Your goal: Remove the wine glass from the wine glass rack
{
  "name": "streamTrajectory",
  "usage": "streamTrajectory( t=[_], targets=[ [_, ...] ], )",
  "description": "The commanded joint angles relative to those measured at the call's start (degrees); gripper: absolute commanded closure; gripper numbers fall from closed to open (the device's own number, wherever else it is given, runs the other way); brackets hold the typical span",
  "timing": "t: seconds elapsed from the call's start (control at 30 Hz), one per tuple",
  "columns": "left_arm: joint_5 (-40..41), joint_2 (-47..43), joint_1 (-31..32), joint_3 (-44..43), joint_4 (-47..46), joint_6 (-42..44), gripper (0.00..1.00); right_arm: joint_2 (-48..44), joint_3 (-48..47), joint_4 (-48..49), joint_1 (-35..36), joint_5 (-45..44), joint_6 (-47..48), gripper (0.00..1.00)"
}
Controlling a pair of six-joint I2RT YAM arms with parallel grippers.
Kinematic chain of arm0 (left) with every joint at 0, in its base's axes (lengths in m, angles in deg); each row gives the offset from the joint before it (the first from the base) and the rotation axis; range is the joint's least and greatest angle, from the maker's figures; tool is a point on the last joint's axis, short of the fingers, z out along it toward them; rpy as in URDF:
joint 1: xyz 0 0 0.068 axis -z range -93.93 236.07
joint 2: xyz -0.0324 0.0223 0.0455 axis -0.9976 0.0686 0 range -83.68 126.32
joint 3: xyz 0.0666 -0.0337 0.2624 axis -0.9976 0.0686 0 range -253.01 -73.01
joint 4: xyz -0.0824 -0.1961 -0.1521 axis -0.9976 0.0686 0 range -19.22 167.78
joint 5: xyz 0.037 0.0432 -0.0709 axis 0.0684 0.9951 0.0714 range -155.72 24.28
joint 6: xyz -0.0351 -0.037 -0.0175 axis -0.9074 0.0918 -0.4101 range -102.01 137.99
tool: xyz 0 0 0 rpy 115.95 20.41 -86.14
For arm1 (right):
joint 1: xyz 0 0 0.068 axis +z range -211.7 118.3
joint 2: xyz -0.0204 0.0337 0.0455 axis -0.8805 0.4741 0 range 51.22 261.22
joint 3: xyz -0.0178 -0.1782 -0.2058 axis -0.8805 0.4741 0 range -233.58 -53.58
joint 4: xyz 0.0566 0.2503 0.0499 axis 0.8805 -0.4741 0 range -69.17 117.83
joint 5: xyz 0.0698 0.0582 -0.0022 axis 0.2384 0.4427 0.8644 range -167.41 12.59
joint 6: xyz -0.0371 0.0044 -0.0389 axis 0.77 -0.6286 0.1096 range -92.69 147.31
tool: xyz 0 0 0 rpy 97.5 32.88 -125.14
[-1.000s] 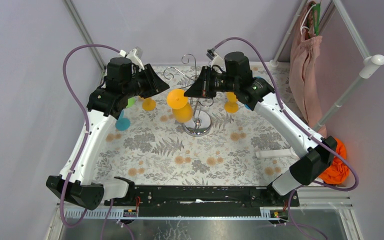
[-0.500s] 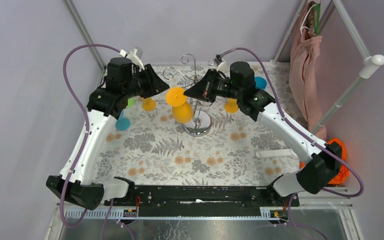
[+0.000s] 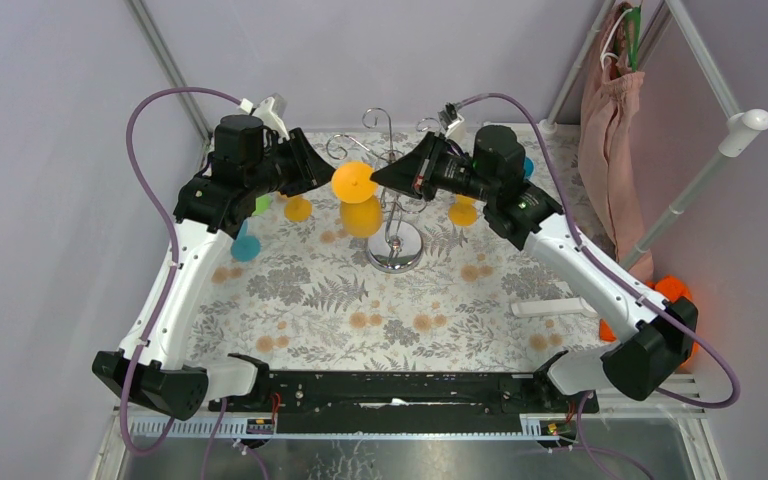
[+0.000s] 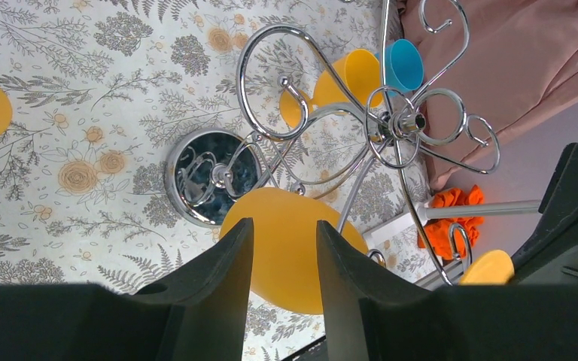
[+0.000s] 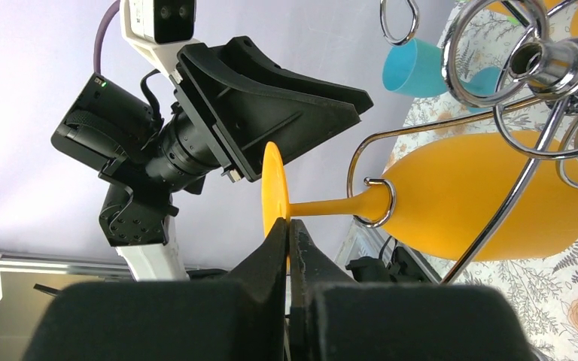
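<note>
At the rack (image 5: pixel 549 59), right gripper (image 5: pixel 288 226) (closed) pinches wine glass (image 5: pixel 482 203).

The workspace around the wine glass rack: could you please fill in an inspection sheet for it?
Surface: floral-print table, flat.
Job's things: wine glass rack upright; orange wine glass hangs with its stem in a rack hook.
Clutter: blue glass, small yellow-orange glass and white tube on the table.
Grippers: right gripper shut on the orange wine glass's foot rim; left gripper open, holding nothing.
Cables: a purple cable loops off each wrist.
Surroundings: pink cloth hanging at right; orange cloth below it.
</note>
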Motion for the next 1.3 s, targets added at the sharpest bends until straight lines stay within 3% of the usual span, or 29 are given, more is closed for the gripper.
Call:
streamTrajectory(
  t=[0.0, 0.7, 1.27],
  targets=[
    [1.21, -1.37, 0.4, -0.78, -0.65, 1.46, 0.57, 0.64, -0.66, 4.03, 0.45, 1.78, -1.15, 1.0],
    [3.27, -2.19, 0.31, -1.07, 0.04, 1.96, 0.55, 4.84, -0.65, 5.43, 1.23, 3.56, -1.05, 1.0],
    [5.47, -3.47, 0.23, -2.06, 1.35, 2.58, 0.51, 6.34, -4.52, 3.69, 1.21, -3.91, 2.68, 1.0]
  ],
)
